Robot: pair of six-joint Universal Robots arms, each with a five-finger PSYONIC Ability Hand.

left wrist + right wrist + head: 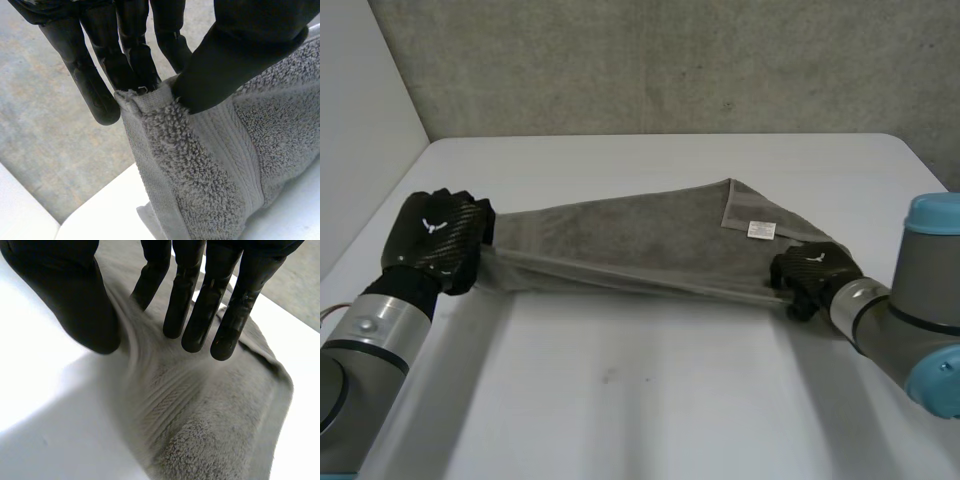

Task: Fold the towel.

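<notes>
- L hand (435, 240) pinches towel (630, 235) corner, thumb vs fingers; R hand (812, 272) clamped on the edge's other end.
- Near edge of towel is lifted taut over mid-surface (650, 400); far part lies flat.
- Fold looks begun, not laid: lifted edge has yet to go across.

a white table (650, 400) with round far corners. behind it, a rough grey wall (670, 60). at the left side, a plain white wall (360, 80).

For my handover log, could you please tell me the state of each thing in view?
towel: near edge lifted, stretched between both hands.
left hand: shut on a towel corner, pinched in its fingers.
right hand: shut on the towel's other end.
</notes>
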